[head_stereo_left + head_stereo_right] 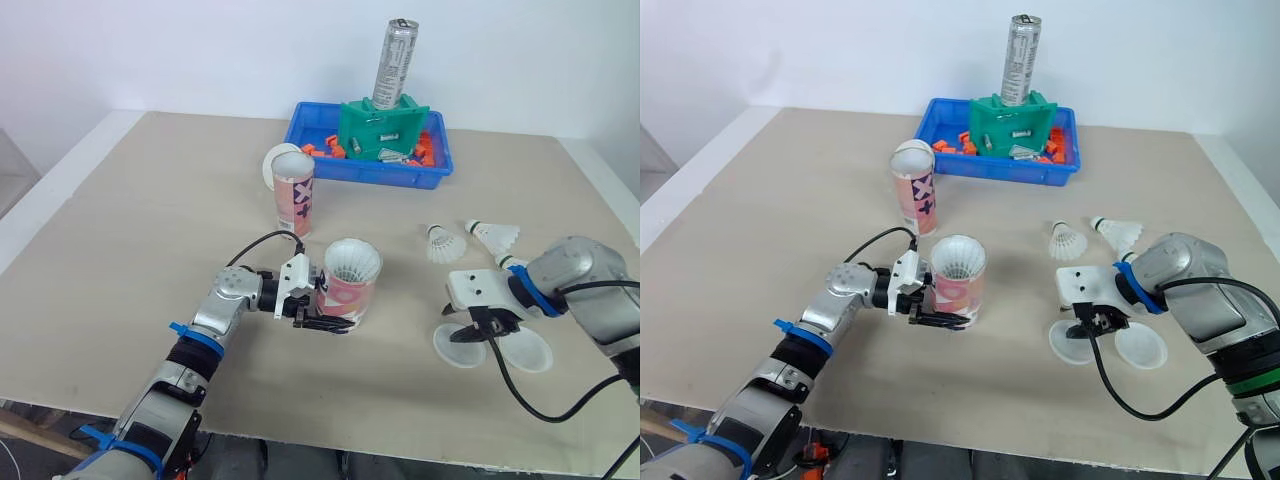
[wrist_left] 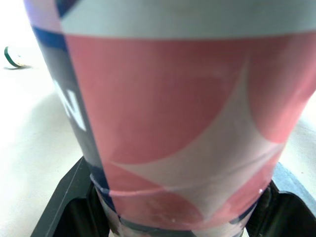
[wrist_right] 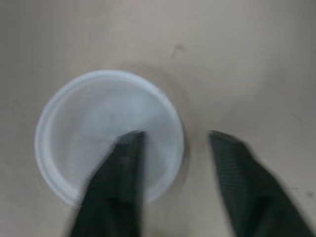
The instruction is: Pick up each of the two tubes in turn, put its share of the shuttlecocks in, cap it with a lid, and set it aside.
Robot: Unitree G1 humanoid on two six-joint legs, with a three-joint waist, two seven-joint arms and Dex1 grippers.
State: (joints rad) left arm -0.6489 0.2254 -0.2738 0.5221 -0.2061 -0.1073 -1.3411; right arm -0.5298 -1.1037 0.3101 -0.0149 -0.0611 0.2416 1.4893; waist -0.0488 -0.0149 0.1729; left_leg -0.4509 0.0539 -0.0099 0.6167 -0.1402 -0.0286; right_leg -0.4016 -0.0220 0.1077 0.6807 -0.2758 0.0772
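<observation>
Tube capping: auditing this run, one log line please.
left hand: shut on tube | right hand: open, straddling lid rim | tube: shuttlecock inside, uncapped

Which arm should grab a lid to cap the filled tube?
Right. The right gripper, open, straddles a lid rim, while the left gripper is shut on the tube holding shuttlecocks.

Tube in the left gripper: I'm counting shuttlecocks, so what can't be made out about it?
- Count inside: the tube shows one shuttlecock at its mouth in the head views; its wall hides any below.
- Left wrist view: the wall blocks the mouth; the left gripper clamps it low.
</observation>
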